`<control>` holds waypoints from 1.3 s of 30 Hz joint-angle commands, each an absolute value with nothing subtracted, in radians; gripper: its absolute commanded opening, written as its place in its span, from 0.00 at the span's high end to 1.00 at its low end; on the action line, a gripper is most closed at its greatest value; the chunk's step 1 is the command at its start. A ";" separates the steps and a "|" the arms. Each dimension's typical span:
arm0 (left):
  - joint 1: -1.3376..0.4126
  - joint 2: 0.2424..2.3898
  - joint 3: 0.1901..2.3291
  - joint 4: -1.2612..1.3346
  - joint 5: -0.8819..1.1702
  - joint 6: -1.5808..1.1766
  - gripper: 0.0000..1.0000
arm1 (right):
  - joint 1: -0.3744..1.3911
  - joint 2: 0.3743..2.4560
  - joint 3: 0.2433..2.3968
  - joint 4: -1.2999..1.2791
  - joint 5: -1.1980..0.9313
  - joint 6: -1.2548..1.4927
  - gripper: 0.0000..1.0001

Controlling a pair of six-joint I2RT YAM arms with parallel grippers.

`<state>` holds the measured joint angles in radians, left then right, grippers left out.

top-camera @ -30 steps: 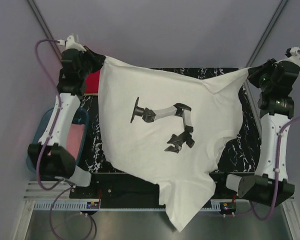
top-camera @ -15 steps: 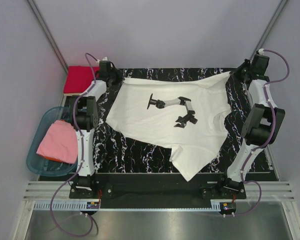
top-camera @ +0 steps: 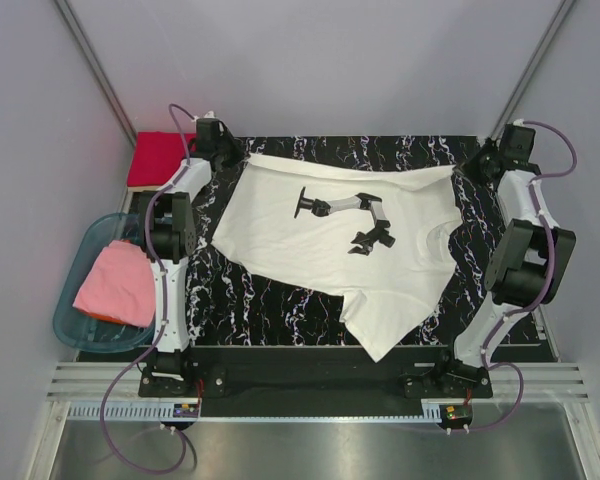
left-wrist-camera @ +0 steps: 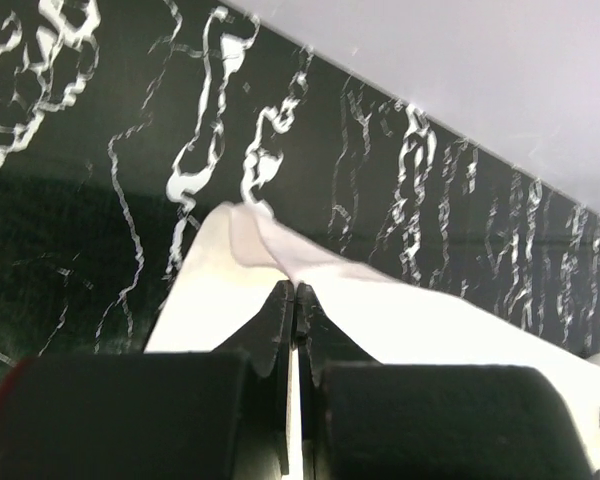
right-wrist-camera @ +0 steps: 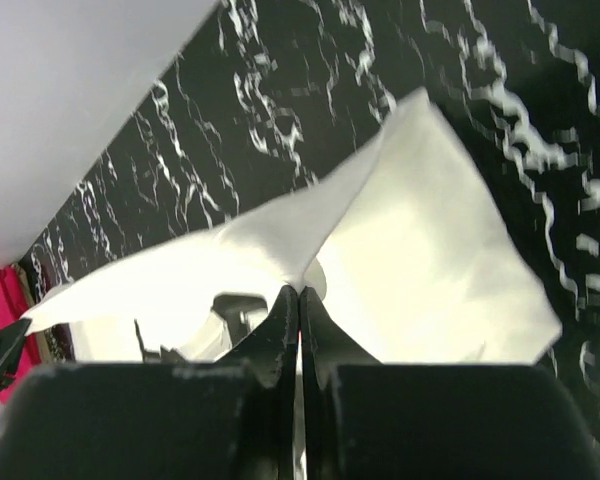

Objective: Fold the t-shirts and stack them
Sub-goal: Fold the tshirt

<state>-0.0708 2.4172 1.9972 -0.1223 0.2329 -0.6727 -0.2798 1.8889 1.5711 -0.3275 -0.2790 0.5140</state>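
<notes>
A white t-shirt [top-camera: 320, 250] with a black printed figure lies spread on the black streaked mat [top-camera: 270, 305], one end reaching the near edge. My left gripper [top-camera: 237, 158] is shut on its far left corner, and the left wrist view shows white cloth [left-wrist-camera: 430, 320] pinched at the tips [left-wrist-camera: 293, 290]. My right gripper [top-camera: 468, 170] is shut on the far right corner, the cloth [right-wrist-camera: 430, 260] fanning out from the tips [right-wrist-camera: 299, 292]. A folded red t-shirt [top-camera: 158, 157] lies past the mat's far left corner. A pink t-shirt [top-camera: 115, 285] sits in the teal tub [top-camera: 65, 320].
The teal tub stands left of the mat, beside the left arm's base. Both arms stretch along the mat's side edges toward the far wall. A metal rail runs along the near edge below the arm bases.
A second ago both grippers held the white t-shirt high, hanging near the camera. They have since lowered it onto the mat at the far side; in the last half second the right gripper shifted slightly.
</notes>
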 commanded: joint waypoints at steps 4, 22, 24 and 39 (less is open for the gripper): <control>-0.049 2.330 1.962 -0.202 0.261 -0.604 1.00 | -0.284 1.660 1.396 -0.387 -0.227 0.629 1.00; -0.011 2.358 1.997 -0.327 0.371 -0.569 1.00 | -0.284 1.608 1.163 -0.471 -0.311 0.721 1.00; -0.011 2.373 2.002 -0.325 0.365 -0.569 1.00 | -0.287 1.611 1.161 -0.479 -0.307 0.713 1.00; -0.009 2.332 1.928 -0.350 0.341 -0.591 1.00 | -0.348 1.644 1.259 -0.597 -0.288 0.623 1.00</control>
<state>-0.0139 2.4058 1.9274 -0.3618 0.3374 -0.5854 -0.3401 1.6520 1.1931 -0.5465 -0.2989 0.6685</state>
